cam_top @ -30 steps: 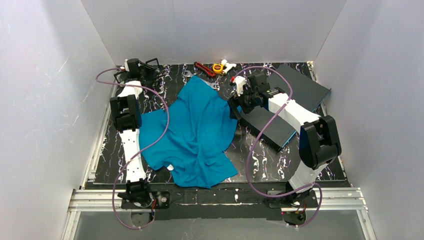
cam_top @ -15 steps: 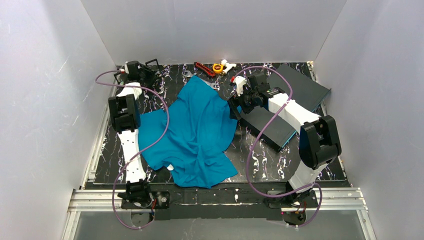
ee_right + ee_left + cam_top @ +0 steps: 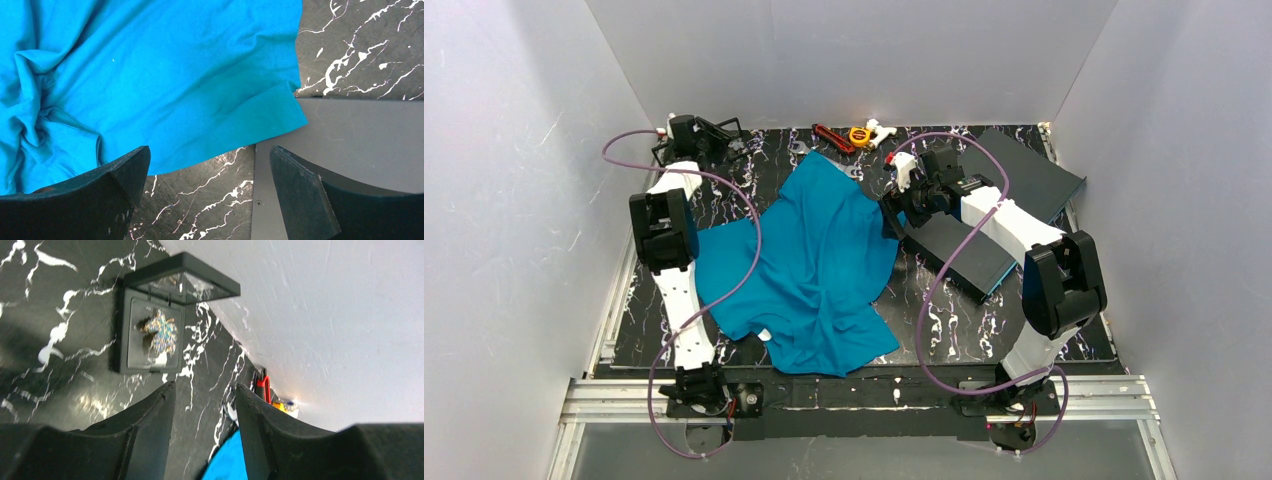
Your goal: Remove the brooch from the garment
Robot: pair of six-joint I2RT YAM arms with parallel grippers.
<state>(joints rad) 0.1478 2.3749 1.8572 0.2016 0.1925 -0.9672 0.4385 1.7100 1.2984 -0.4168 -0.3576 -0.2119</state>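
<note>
The teal-blue garment (image 3: 809, 260) lies crumpled on the black marbled table (image 3: 944, 325), between the arms. The glittery star-shaped brooch (image 3: 161, 333) lies in an open black box (image 3: 150, 335) at the far left corner, apart from the garment. My left gripper (image 3: 202, 387) is open and empty, a short way back from the box; it shows near the box in the top view (image 3: 724, 133). My right gripper (image 3: 209, 152) is open and empty above the garment's right edge (image 3: 260, 115), where the cloth overlaps a dark grey board (image 3: 350, 145).
Red and yellow tools (image 3: 849, 135) lie by the back wall. Two dark grey boards (image 3: 1024, 180) lie at the right. White walls enclose the table on three sides.
My left arm has swung slightly left and back, away from the box. The right arm and the garment have not moved.
</note>
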